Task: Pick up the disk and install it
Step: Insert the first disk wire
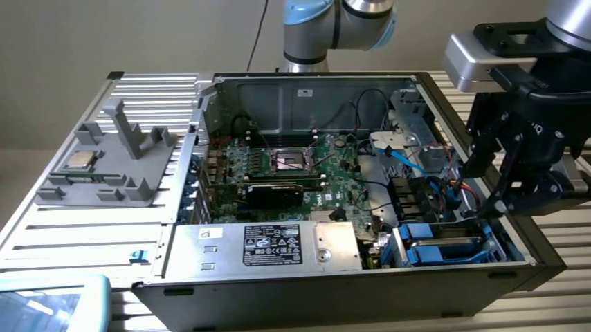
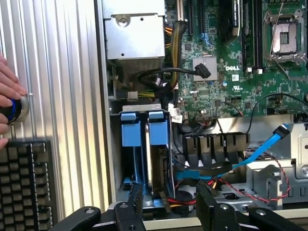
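Disk: the disk stands on edge in the drive bay, its blue carrier tab facing out of the bay and a strip of its silver body visible beneath the tab.
Location of bay: near corner of the computer case, towards the exterior view's right.
Neighbouring carrier: a second blue carrier sits just beside the disk in the same bay, parallel to it.
Gripper: the gripper hangs over the bay with its jaws spread wide; it grasps nothing, and the disk lies apart from both fingers.
Cabling: a blue cable and red and black wires run beside the bay.
Power supply: the power supply, a silver box with a black-and-white sticker, sits just beside the bay along the case's near wall.
Motherboard: the green motherboard fills the case floor, with an open processor socket.
Support: the case rests on a slatted table.
Fixture: a grey fixture on the table, at the exterior view's left, carries a small processor chip.
Person: in the wrist view a hand rests on a blue-ringed knob, near a black keyboard.
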Controlling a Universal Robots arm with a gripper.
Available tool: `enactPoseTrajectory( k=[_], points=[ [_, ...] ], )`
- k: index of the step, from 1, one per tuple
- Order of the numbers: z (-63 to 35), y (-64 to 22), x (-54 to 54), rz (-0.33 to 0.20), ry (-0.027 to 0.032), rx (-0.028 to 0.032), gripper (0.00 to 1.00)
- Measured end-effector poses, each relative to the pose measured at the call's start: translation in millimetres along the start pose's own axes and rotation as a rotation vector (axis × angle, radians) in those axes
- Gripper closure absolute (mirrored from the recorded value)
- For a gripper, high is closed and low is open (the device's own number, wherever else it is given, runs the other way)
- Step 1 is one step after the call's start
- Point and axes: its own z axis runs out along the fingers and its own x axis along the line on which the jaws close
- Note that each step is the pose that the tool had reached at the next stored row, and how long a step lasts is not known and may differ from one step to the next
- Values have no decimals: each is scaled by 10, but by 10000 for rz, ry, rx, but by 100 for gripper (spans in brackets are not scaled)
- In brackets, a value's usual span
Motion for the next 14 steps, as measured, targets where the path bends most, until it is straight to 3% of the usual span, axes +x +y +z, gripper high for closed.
enactPoseTrajectory(
  k=[7, 11, 14],
  points=[
    [35, -14, 4, -780, -65, -33, 44],
    [67, -47, 54, -784, -239, -40, 44],
    [84, -77, 93, -770, -480, -49, 44]
  ],
)
